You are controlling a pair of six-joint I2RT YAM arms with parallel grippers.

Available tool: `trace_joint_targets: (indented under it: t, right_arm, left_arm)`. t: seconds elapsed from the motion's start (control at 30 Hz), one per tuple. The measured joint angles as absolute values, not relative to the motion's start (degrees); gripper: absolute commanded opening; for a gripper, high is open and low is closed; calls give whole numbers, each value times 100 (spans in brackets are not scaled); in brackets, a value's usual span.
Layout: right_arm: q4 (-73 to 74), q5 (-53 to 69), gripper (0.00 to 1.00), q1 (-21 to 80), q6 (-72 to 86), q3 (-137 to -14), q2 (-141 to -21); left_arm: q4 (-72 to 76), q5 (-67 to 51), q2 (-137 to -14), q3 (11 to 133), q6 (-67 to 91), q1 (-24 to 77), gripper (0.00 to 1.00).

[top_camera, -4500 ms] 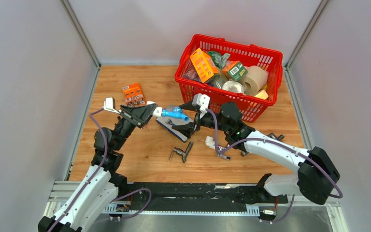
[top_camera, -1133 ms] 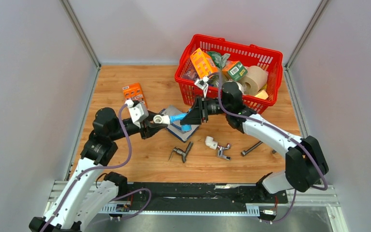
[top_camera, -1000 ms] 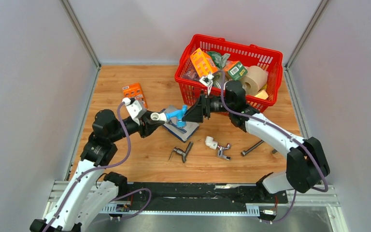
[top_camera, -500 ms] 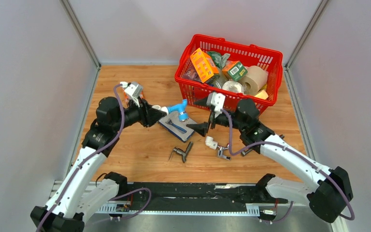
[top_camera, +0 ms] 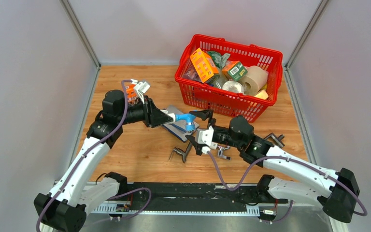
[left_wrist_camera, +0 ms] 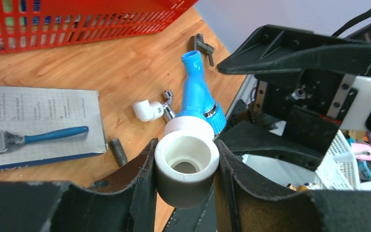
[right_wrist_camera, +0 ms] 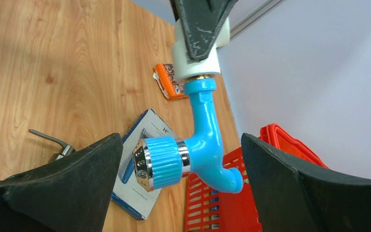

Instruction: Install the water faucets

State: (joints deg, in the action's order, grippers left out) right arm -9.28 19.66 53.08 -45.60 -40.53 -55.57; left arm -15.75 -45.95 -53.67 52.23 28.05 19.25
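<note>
Toward the left of the table, the left claw (top_camera: 164,116) is clamped partway closed on the fitting (left_wrist_camera: 186,166), the white end of the blue tap (top_camera: 186,119). Its fingers (left_wrist_camera: 142,186) press on either side of the collar. That hold keeps the tap in the air above the razor pack (top_camera: 173,127). It also leaves the blue body, the ribbed knob (right_wrist_camera: 159,164) and the threaded spout sticking out free toward the other arm. I judge it a brace, so that the free end can be worked on. The fitting's open mouth faces back at the left wrist camera, with nothing plugged into it.

Just right of the tap, the right claw (top_camera: 197,128) is spread as wide as it goes and holds nothing. One finger stands on each side of the knob, touching neither, and the knob is nearer one finger than the other. It looks placed to close on the knob or body and turn it against the left claw's hold, and centring first would help.

Below, the grey tap (top_camera: 181,152) and the chrome tap (top_camera: 221,152) lie loose on the wood, near the right claw. The basket (top_camera: 224,102) sits at the back right, well apart from the work.
</note>
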Motion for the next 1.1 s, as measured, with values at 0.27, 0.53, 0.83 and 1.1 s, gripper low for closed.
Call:
trace_joint_targets:
  t: [0.27,0.53,0.83,1.1]
  right_arm:
    - [-856,869,99,5894,-5360,-4023,-5940]
    - [-1063,45,63,6069,-5771,-3894,-6012]
    - [-233,1092,12,5876,-5120,-4434,-6088]
    - [169,3892,30,4709,-3336,-5260,-6497]
  left_arm:
    - [-1507,-4884,-5367,5225,3076,1925,0]
    - [-1586,-5022,-5367,5249,2956,1925,0]
    - [-2486,-5017,-5017,5496,851,1946,0]
    - [-2545,-4936,-4069,5122,-1142,1988,0]
